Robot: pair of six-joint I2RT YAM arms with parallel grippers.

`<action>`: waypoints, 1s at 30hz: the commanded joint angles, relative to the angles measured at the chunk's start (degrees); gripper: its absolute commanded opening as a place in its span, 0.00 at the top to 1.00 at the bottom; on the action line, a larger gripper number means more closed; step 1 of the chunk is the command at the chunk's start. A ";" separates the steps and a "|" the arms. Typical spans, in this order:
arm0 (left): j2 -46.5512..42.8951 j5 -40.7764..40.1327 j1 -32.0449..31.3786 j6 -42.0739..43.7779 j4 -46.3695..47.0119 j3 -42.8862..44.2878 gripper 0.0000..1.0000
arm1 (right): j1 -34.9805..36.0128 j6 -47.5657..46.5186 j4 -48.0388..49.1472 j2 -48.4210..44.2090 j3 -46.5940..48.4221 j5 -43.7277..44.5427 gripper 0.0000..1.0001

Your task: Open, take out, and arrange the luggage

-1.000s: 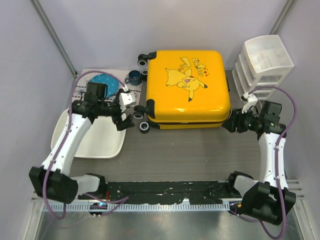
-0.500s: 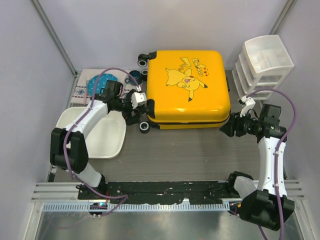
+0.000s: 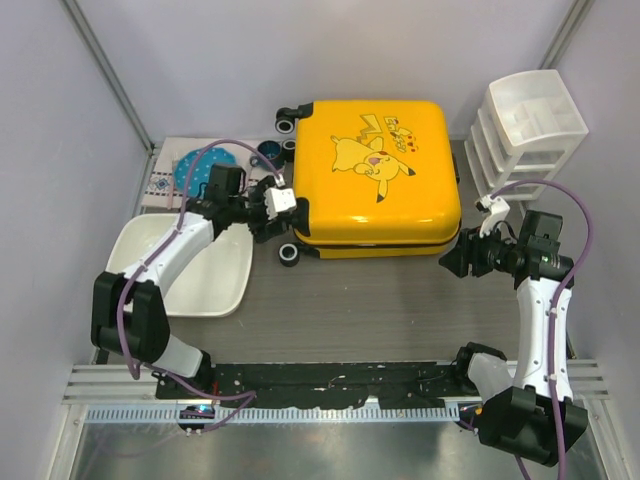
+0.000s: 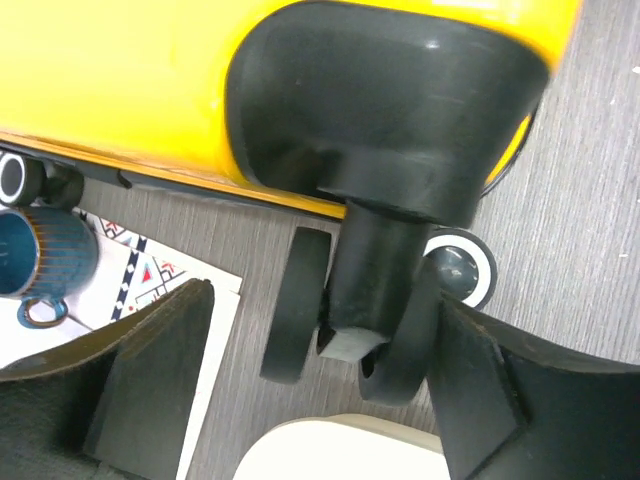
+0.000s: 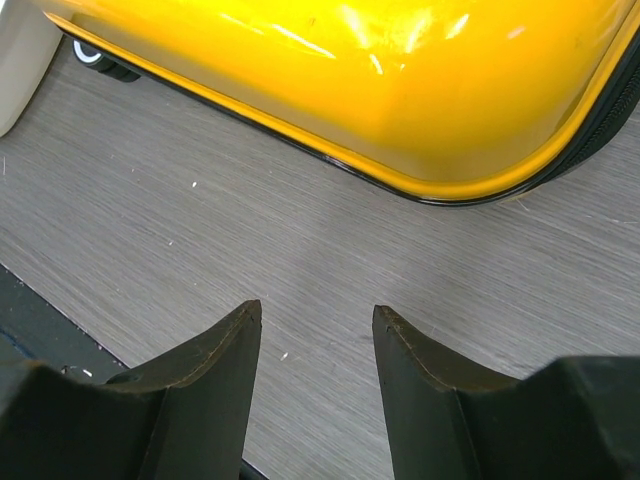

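A: What lies nearest the arm bases?

B: Bare grey table (image 3: pixel 380 310). Just past it the right gripper (image 3: pixel 450 262) hangs low off the near right corner of the luggage (image 3: pixel 375 180). Its jaws stand apart with only tabletop between them, and they touch nothing.

A: And on the left?

B: A white tray (image 3: pixel 215 285) sits at the near left, and the left arm reaches across it. The left gripper (image 3: pixel 268 228) is at the luggage's near left corner. Its jaws are spread wide, one on each side of the black caster wheel (image 4: pixel 385 330). I cannot tell whether either jaw touches the wheel.

A: Where is the luggage itself?

B: It lies flat in the middle of the table, closed. The yellow shell with the cartoon print faces up, the black zipper band runs along its side, and the wheels point left.

A: Anything beyond it?

B: A patterned mat (image 3: pixel 165 185) lies at the far left. A blue cup (image 3: pixel 268 152) stands at its right edge, just beside the far wheels. A white drawer unit (image 3: pixel 530 130) stands at the far right, near the luggage but apart from it.
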 commanded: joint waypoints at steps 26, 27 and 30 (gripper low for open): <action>-4.02 9.57 0.83 -27.99 1.14 18.93 1.00 | 2.49 -8.07 22.87 -17.92 -13.62 -4.04 0.42; -3.75 9.21 1.09 -29.48 2.54 19.47 1.00 | 3.46 -6.84 25.77 -18.01 -14.41 -3.08 0.42; -1.56 8.51 1.70 -35.00 4.99 20.87 1.00 | 12.82 -2.27 40.67 -13.64 -19.84 4.97 0.41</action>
